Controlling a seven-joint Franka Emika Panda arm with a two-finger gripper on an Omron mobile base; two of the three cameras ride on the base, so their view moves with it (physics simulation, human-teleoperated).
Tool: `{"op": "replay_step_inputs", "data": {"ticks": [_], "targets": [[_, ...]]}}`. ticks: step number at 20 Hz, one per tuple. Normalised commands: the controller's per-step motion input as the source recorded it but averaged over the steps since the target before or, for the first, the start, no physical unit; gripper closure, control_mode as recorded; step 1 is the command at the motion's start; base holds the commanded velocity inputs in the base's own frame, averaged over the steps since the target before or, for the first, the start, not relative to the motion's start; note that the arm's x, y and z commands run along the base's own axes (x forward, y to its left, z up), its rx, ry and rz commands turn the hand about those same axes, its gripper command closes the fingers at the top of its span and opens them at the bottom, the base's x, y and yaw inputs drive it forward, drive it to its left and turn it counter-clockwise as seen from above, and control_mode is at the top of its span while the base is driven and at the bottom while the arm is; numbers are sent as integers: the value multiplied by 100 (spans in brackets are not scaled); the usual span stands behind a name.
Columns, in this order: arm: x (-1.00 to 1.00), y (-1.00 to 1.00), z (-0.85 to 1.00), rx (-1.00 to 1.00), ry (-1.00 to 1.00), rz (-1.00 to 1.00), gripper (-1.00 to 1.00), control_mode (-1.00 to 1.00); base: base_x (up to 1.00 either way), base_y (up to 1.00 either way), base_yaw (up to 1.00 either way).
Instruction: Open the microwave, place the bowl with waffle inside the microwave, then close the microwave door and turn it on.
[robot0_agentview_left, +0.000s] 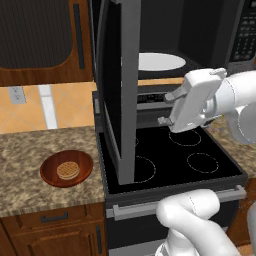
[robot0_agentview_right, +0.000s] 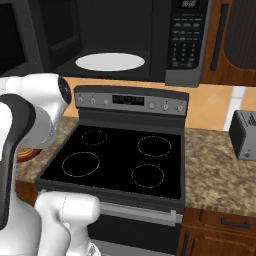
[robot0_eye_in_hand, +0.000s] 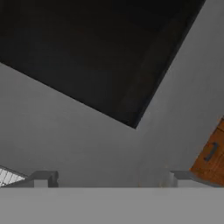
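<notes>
Reddish-brown bowl (robot0_agentview_left: 66, 168) holds gridded tan waffle (robot0_agentview_left: 68, 170)

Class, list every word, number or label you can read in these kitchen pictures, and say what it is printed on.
None can be read.
Microwave button panel: rows of pale marks, too small to read.
Its small display: blurred.
Stove display: faint pale marks, unreadable.
Toaster, bowl and cabinets: no text shows.
</notes>
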Motion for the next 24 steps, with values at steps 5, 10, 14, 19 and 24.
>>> {"op": "replay_step_inputs", "data": {"ticks": [5,10,14,19,24], "targets": [[0,-100,-50,0,0,-34,-100,-100,0,0,0],[59,-65,-56,-4,18,-24,-100,-100,0,0,0],[93,7,-67,-26,33,-4,-100,-100,0,0,0],[100,31,-76,-18,37,14,-100,-100,0,0,0],[90,21,-81,-9,22,15,-100,-100,0,0,0]]}}
